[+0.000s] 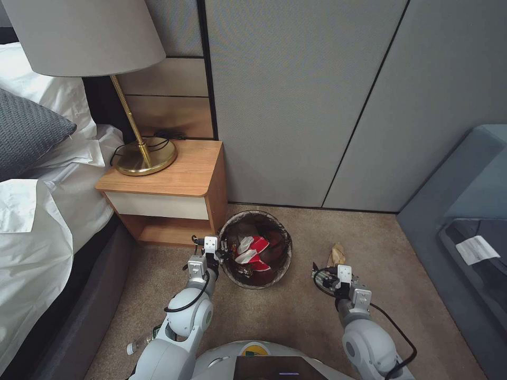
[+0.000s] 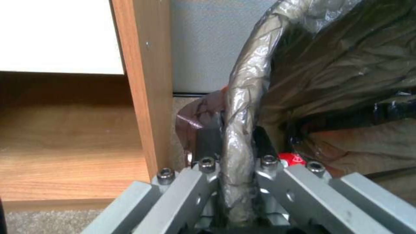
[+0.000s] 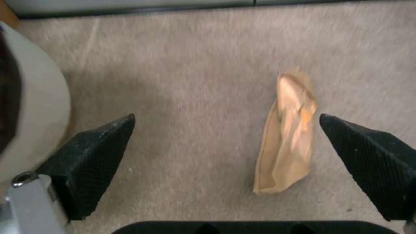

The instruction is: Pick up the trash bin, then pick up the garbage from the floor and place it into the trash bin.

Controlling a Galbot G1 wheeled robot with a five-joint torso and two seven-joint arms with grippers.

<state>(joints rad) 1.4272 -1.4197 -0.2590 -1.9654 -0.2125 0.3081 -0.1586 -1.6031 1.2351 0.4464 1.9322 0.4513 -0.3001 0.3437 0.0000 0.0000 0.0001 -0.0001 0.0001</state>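
Currently I am holding the trash bin [image 1: 255, 249] by its rim, left gripper [image 2: 236, 162] clamped; cartons [image 1: 252, 249] already inside. Right gripper [image 3: 227, 152], jaws wide, is hovering over the tan paper bag [image 3: 286, 136] on the carpet [image 1: 296, 311] near the wall edge.

A bedroom (perhaps a hotel's): bed [image 1: 37, 211] with white linen, wooden nightstand [image 1: 169, 184], brass lamp [image 1: 105, 79], carpet [image 1: 296, 311].

I take the trash bin [image 1: 255, 249] as my landmark. It sits on the carpet [image 1: 296, 316] just right of the nightstand [image 1: 168, 190], with the wall panels [image 1: 317, 105] behind it. Cartons [image 1: 252, 249] lie inside it. My left gripper [image 1: 226, 257] pinches its left rim. The paper bag [image 1: 336, 255] lies on the floor to its right, with my right gripper [image 1: 323, 278] just before that bag, fingers spread.
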